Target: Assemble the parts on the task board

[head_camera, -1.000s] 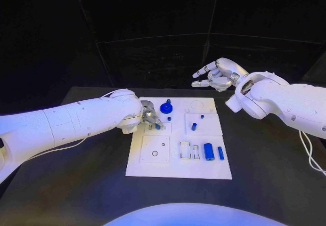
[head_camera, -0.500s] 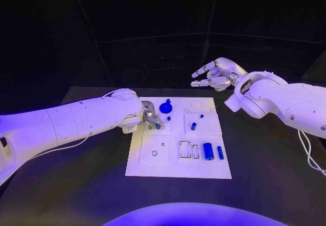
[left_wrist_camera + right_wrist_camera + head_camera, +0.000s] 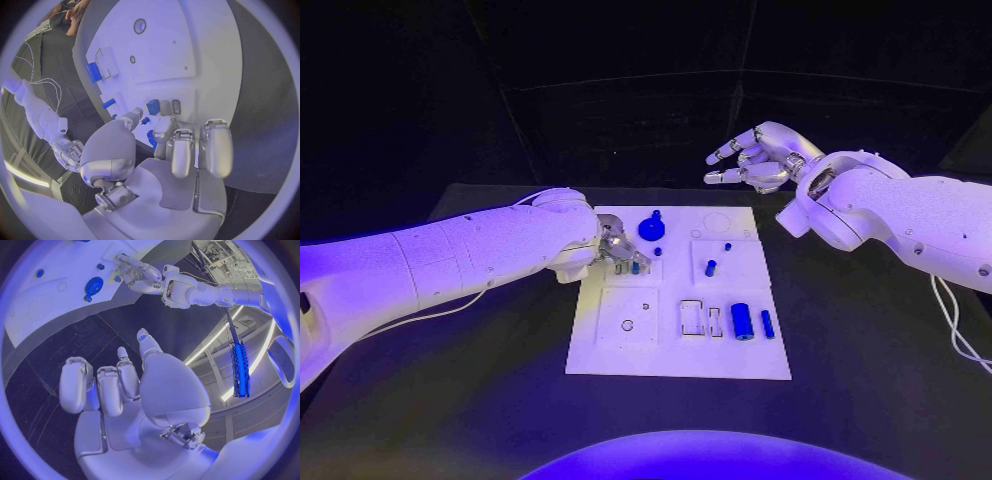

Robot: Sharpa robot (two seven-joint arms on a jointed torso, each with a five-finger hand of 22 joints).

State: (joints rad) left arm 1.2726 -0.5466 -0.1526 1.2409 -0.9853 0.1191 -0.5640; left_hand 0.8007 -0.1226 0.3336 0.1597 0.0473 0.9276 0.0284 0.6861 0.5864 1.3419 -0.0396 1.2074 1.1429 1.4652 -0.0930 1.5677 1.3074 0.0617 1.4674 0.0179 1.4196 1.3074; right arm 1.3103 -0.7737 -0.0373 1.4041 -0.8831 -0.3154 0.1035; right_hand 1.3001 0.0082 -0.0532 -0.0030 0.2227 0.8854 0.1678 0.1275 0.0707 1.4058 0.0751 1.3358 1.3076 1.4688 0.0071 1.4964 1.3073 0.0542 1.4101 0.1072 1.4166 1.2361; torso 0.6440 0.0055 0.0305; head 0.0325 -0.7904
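Observation:
The white task board [image 3: 675, 345] lies in the middle of the black table. My left hand [image 3: 619, 252] hovers over the board's far left corner, its fingertips [image 3: 164, 125] above the plate, pinching a small blue part [image 3: 635, 267] [image 3: 152, 139]. A blue block [image 3: 153, 106] sits in a slot just ahead of them. On the board are a round blue knob [image 3: 652, 229] [image 3: 94, 285], a blue peg [image 3: 711, 268], a thick blue cylinder [image 3: 743, 322] [image 3: 94, 72] and a thin one [image 3: 767, 322]. My right hand [image 3: 754, 158] [image 3: 119, 382] hangs high beyond the board's far right corner, fingers apart, holding nothing.
Empty outlined slots [image 3: 692, 317] and a small ring [image 3: 627, 325] mark the board's near half. Bare black table [image 3: 459, 400] surrounds the plate. A white cable [image 3: 956, 330] hangs by my right arm.

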